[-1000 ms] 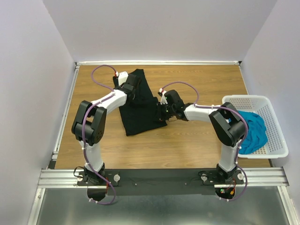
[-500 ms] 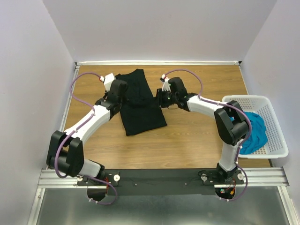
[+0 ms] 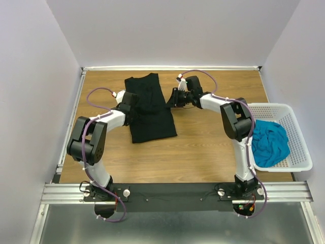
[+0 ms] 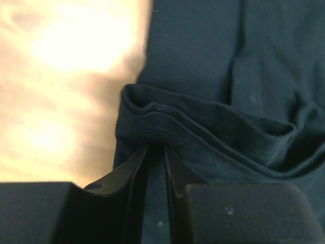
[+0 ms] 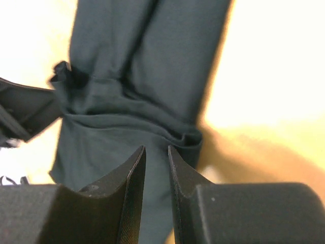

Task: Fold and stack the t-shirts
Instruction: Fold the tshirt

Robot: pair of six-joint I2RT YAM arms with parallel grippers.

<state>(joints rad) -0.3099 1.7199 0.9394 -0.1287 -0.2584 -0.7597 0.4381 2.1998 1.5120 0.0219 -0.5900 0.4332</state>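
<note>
The black t-shirt [image 3: 151, 109] lies on the wooden table as a long narrow folded strip. My left gripper [image 3: 133, 107] is at its left edge, my right gripper [image 3: 170, 101] at its right edge, both about halfway up. In the left wrist view my gripper [image 4: 156, 148] is shut on a bunched fold of the black cloth [image 4: 203, 122]. In the right wrist view my gripper [image 5: 156, 148] pinches the cloth's right edge [image 5: 127, 127] with the jaws a narrow gap apart. A raised ridge of cloth runs between the two grippers. The teal t-shirt [image 3: 269, 142] lies crumpled in the basket.
The white lattice basket [image 3: 300, 161] stands at the table's right edge. Bare wood [image 3: 203, 147] lies in front of the black shirt. White walls close in the table on three sides. The left gripper's body shows in the right wrist view [image 5: 23, 109].
The right gripper has moved toward the far side, the left one nearer and lower, along the shirt's edges. The left arm folded back in, the right arm stretched farther. The black shirt now lies straighter and slightly farther back.
</note>
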